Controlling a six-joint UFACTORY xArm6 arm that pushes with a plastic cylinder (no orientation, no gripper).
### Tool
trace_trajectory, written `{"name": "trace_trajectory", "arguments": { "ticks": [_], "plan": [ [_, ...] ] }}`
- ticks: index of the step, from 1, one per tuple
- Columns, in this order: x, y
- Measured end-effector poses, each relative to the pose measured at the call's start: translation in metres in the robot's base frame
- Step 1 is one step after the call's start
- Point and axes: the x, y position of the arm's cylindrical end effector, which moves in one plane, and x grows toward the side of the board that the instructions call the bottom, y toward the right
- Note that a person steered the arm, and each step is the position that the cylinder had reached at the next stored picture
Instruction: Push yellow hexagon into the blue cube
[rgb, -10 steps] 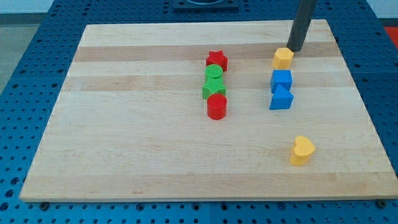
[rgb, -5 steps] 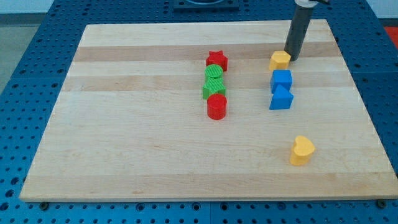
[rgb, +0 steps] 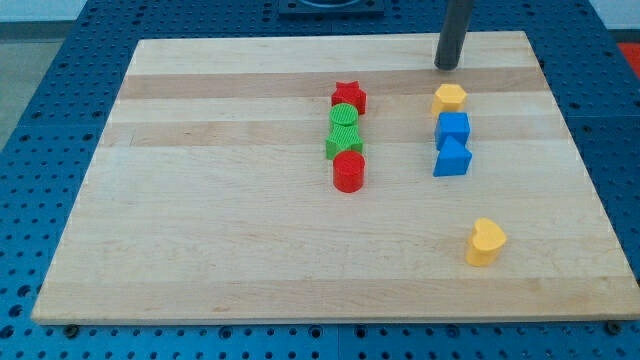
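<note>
The yellow hexagon (rgb: 450, 97) lies on the wooden board at the upper right, just above the blue cube (rgb: 453, 129), with a very small gap or touching; I cannot tell which. A second blue block (rgb: 451, 158) sits right below the cube. My tip (rgb: 446, 67) is above the hexagon, towards the view's top, a short way off and not touching it.
A column of a red star (rgb: 348, 97), a green cylinder (rgb: 344, 117), a green block (rgb: 343, 143) and a red cylinder (rgb: 348, 171) stands left of the middle. A yellow heart (rgb: 485, 241) lies at the lower right. The board's top edge (rgb: 330, 40) is close behind my tip.
The hexagon slid a little left and down towards the blue cube. My tip then drew back from its right side to above it, near the board's top edge.
</note>
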Motion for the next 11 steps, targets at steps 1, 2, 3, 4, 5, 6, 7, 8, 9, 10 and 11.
{"name": "trace_trajectory", "arguments": {
  "ticks": [1, 2, 3, 4, 5, 6, 7, 8, 9, 10, 11],
  "plan": [
    [0.010, -0.001],
    [0.010, -0.001],
    [0.017, -0.001],
    [0.019, -0.001],
    [0.033, -0.001],
    [0.037, -0.001],
    [0.037, -0.001],
    [0.043, -0.001],
    [0.043, -0.001],
    [0.045, -0.001],
    [0.046, -0.001]
  ]
}}
